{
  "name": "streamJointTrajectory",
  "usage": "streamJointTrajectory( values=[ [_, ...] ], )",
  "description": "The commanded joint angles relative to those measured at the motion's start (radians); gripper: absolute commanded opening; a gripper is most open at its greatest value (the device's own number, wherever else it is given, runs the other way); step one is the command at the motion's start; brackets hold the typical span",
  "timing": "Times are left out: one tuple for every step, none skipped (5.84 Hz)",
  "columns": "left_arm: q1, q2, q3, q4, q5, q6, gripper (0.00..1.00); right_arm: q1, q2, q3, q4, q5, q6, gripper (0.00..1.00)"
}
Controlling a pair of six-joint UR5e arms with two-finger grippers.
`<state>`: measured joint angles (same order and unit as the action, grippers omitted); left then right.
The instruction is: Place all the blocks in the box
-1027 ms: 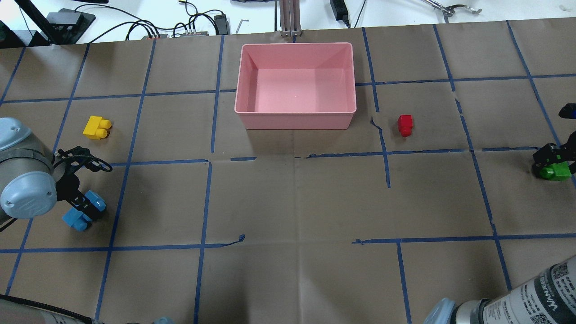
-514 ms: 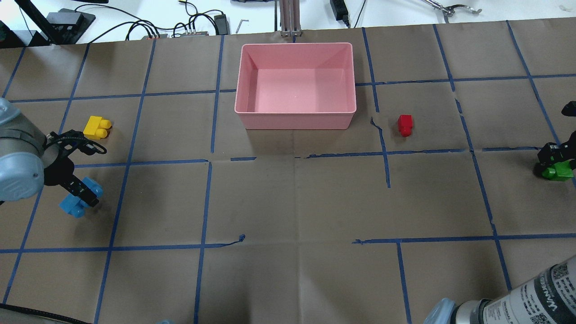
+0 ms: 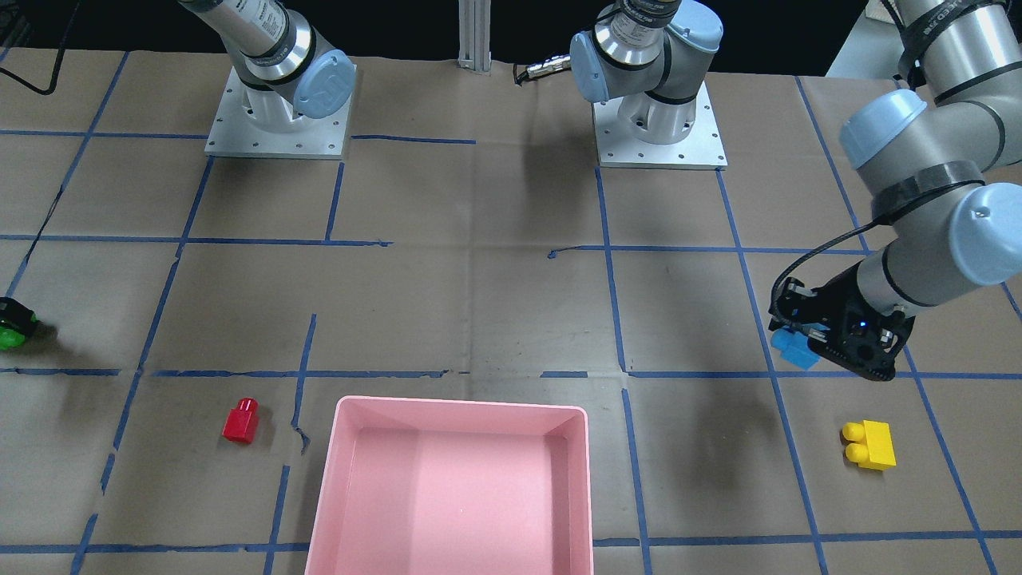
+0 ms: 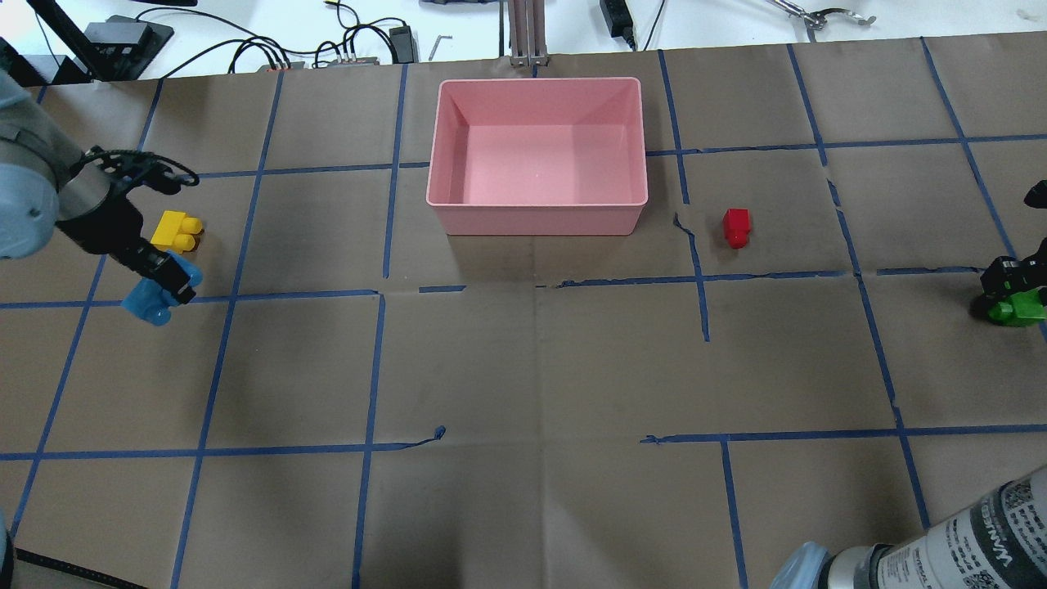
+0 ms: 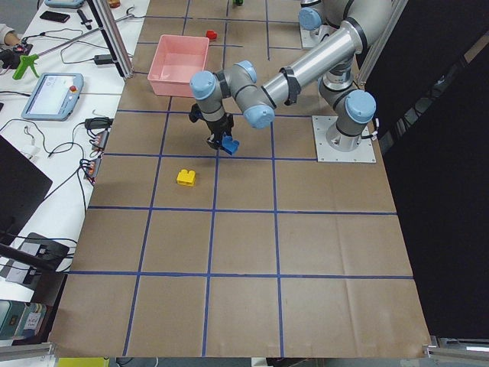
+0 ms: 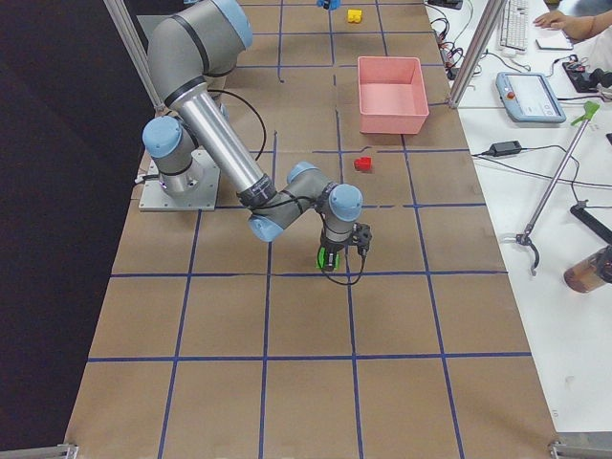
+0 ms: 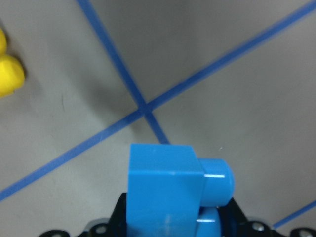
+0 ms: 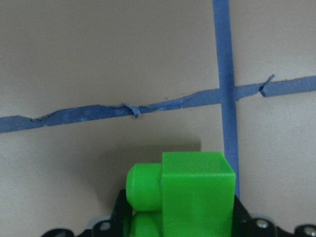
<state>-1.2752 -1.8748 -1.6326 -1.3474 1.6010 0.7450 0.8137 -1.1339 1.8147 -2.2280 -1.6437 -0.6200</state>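
Note:
My left gripper point(image 4: 164, 286) is shut on the blue block point(image 4: 150, 304) and holds it above the table at the far left; it also shows in the left wrist view point(image 7: 170, 190) and the front view point(image 3: 794, 348). My right gripper point(image 4: 1013, 296) is shut on the green block point(image 4: 1017, 311) at the far right edge; it fills the right wrist view point(image 8: 190, 200). The yellow block point(image 4: 176, 231) lies just behind the left gripper. The red block point(image 4: 736, 227) lies right of the pink box point(image 4: 536, 219), which holds no blocks.
Brown paper with blue tape lines point(image 4: 372, 368) covers the table. Cables and gear point(image 4: 343, 49) lie beyond the far edge. A metal post point(image 4: 527, 33) stands behind the box. The arm bases point(image 3: 275, 120) sit on my side.
My left gripper has carried the blue block away from me, toward the yellow block, and upward. My right gripper with the green block has shifted slightly right.

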Motion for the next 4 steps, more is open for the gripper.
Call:
streamJointTrajectory(
  values=[
    [-0.21, -0.08, 0.15, -0.021, -0.004, -0.34, 0.0, 0.013, -0.071, -0.044, 0.089, -0.015, 0.051, 0.52],
    [-0.299, -0.161, 0.266, -0.022, -0.004, -0.471, 0.0, 0.028, -0.087, -0.113, 0.205, -0.01, 0.096, 0.52],
    [-0.367, -0.249, 0.384, -0.021, -0.01, -0.572, 0.0, 0.083, -0.087, -0.212, 0.319, -0.018, 0.114, 0.52],
    [-0.415, -0.317, 0.489, -0.019, -0.059, -0.632, 0.0, 0.128, -0.087, -0.327, 0.484, -0.019, 0.187, 0.52]
  ],
)
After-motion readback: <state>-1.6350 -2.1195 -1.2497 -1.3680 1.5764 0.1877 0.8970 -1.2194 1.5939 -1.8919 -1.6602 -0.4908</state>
